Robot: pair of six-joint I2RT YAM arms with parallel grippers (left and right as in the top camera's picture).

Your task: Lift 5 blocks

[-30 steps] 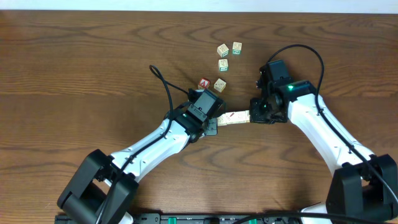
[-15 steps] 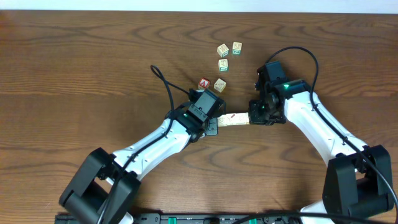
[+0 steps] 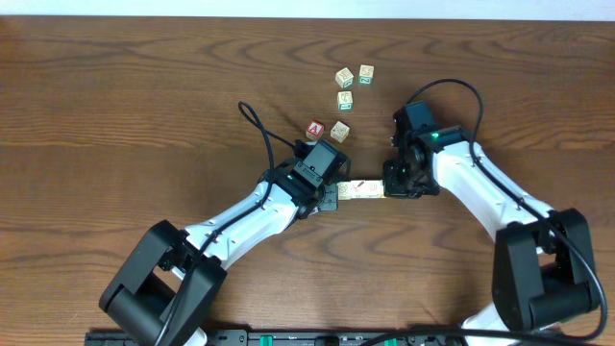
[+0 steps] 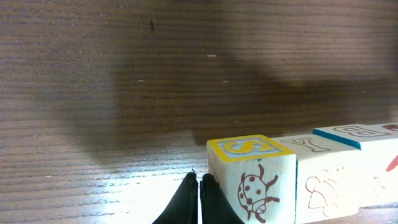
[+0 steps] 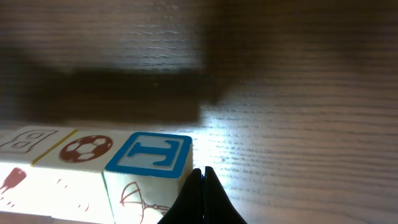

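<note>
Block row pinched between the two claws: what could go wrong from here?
The block row is held only by end pressure from the shut left claw and right claw; if these drift apart or out of line, it could buckle and drop middle blocks.
The left claw's narrow tip seems to meet the S block near an edge, so that block may twist out.

1. We find the row of blocks [image 3: 358, 188] lying end to end between the left gripper [image 3: 332, 196] and the right gripper [image 3: 387, 182], one at each end.
2. Behind the row, a pair of cubes [image 3: 340, 131] sits side by side on the table [image 3: 115, 106].
3. Farther back are three cubes [image 3: 345, 99]: two abreast, one before them.
</note>
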